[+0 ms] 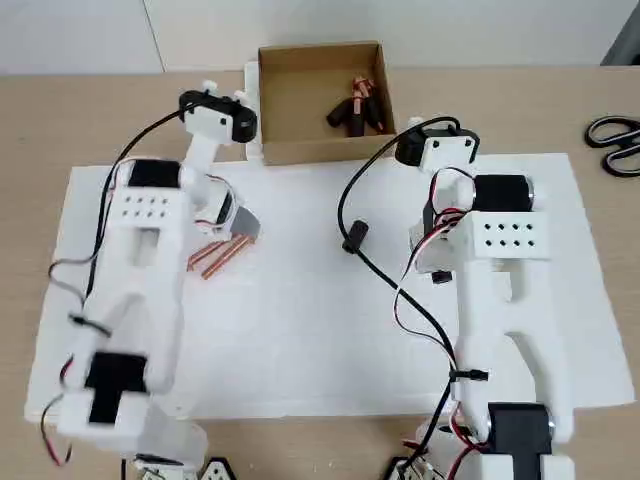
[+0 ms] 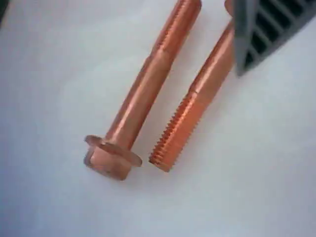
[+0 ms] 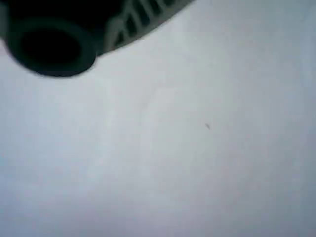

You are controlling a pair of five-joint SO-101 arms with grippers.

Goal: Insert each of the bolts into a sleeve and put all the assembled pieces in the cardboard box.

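Over the left half of the bench point(image 1: 40, 110), the left tool point(image 1: 242, 227) hangs low above a white sheet point(image 1: 300, 350), right at the far ends of two copper bolts point(image 1: 218, 255). I cannot tell whether it is open or closed, nor whether it has hold of either. The bolts lie side by side, almost touching, head to tail: in the left wrist view the flanged head of one bolt point(image 2: 143, 94) sits next to the threaded tip of the other bolt point(image 2: 197, 103). Their long axes run on a slant, from the tool down toward the bench's near left corner. The pair thus lies just on the near side of that tool, and a pick would seem to call for closing across a shank rather than along it. The left arm is by far the nearer one. Over the right half, the right tool point(image 1: 437, 270) hangs above the sheet, closed, as far as I can judge, on a black sleeve point(image 3: 49, 47) whose open bore faces the wrist camera. It stands well apart from the bolts, so bolt and sleeve have yet to be brought together. At the far edge, between the arms, stands the cardboard box point(image 1: 268, 100) with some assembled pieces point(image 1: 355, 112) already inside. Scissors point(image 1: 615, 140) lie at the right edge.
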